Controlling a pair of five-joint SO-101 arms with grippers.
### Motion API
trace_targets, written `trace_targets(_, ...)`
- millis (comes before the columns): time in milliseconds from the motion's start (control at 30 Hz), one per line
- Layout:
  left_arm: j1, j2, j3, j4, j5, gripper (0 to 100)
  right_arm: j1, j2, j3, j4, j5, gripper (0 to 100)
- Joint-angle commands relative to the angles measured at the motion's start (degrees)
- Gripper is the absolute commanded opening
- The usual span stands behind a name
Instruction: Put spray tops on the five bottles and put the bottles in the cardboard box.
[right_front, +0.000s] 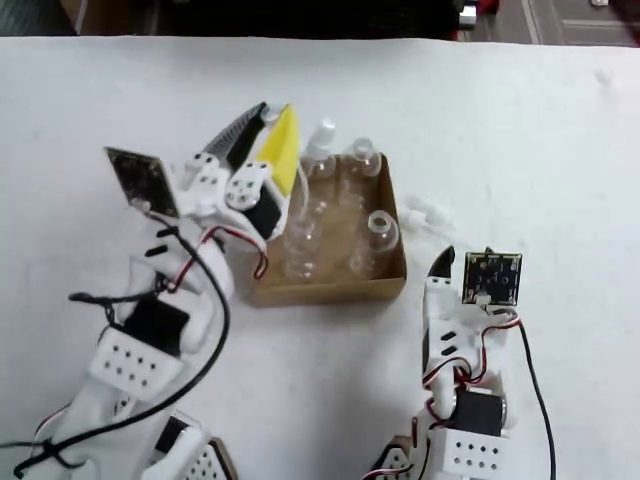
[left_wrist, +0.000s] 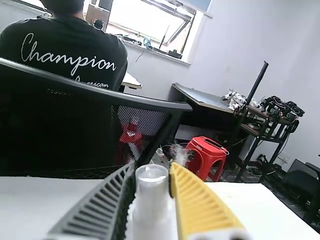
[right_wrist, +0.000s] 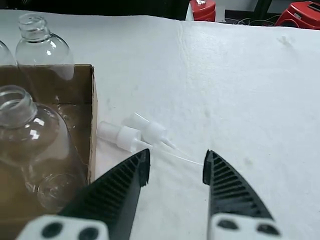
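Note:
A cardboard box (right_front: 390, 280) in the middle of the table holds several clear bottles (right_front: 381, 232); one at its far side (right_front: 321, 140) carries a white top. My left gripper (right_front: 270, 113) hangs above the box's far left corner, shut on a white spray top (left_wrist: 150, 192) between its grey and yellow fingers; the top's thin tube (right_front: 300, 185) dangles toward the bottles. Two loose spray tops (right_wrist: 125, 135) lie on the table just right of the box (right_wrist: 92, 110). My right gripper (right_wrist: 175, 165) stands open a little in front of them, with nothing between its fingers.
White cloth covers the table (right_front: 520, 130), with free room right of and behind the box. Both arm bases and their cables (right_front: 210, 330) take up the near edge. Beyond the table are a mesh chair (left_wrist: 100, 130) and a red stool (left_wrist: 207, 150).

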Motion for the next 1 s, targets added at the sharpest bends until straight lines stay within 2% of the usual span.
trace_targets(0,0.6,2.2,-0.7,-4.3,-0.3,2,-0.5,-0.2,0.4,0.2,0.0,15.5)
trace_targets(700,1.8,2.2,10.1,-4.1,-0.7,2,-0.5,-0.2,0.4,0.2,0.0,15.5)
trace_targets(800,1.7,2.2,12.3,-8.0,-0.7,2,-0.5,-0.2,0.4,0.2,0.0,15.5)
trace_targets(967,1.8,2.2,19.4,-20.7,-0.7,2,-0.5,-0.2,0.4,0.2,0.0,15.5)
